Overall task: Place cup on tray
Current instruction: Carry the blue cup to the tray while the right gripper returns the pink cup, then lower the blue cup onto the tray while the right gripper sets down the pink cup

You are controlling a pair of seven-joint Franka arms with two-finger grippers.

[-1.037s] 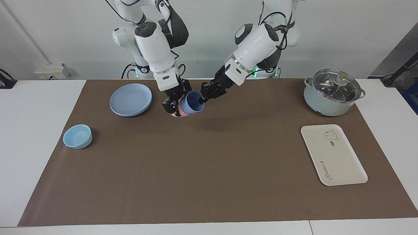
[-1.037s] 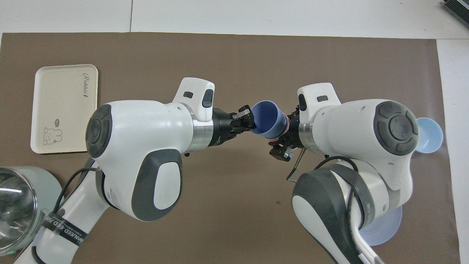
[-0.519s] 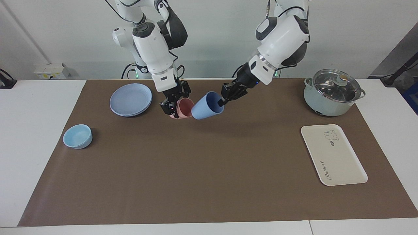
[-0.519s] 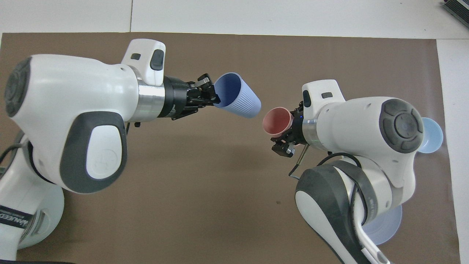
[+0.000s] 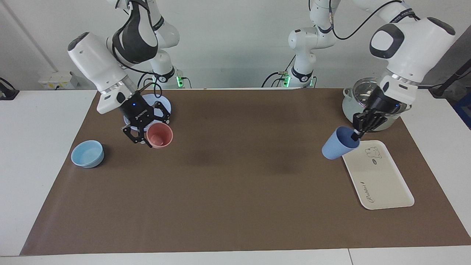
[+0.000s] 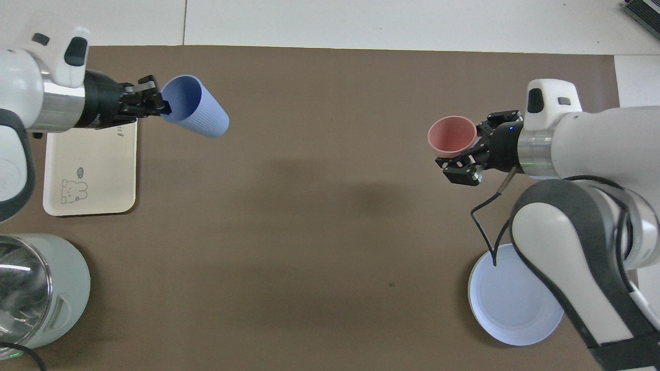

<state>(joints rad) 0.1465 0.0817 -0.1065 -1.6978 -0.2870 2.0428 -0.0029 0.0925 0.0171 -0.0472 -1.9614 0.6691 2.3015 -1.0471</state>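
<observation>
Once the two cups had parted, the left gripper point(image 5: 356, 133), clamped on the blue cup's point(image 5: 335, 148) rim, swung it tilted to the tray's point(image 5: 382, 184) edge; the right gripper point(image 5: 144, 133) carried the pink cup point(image 5: 159, 135) away, so setting down looked next.

The left gripper point(image 6: 157, 102) pinches the rim of the tilted blue cup point(image 6: 196, 113), raised over the bench beside the tray point(image 6: 90, 170); the right gripper point(image 6: 472, 154) grips the pink cup point(image 6: 452, 136); plate point(image 6: 510, 304) and pot point(image 6: 41, 291) sit nearest the robots.
</observation>
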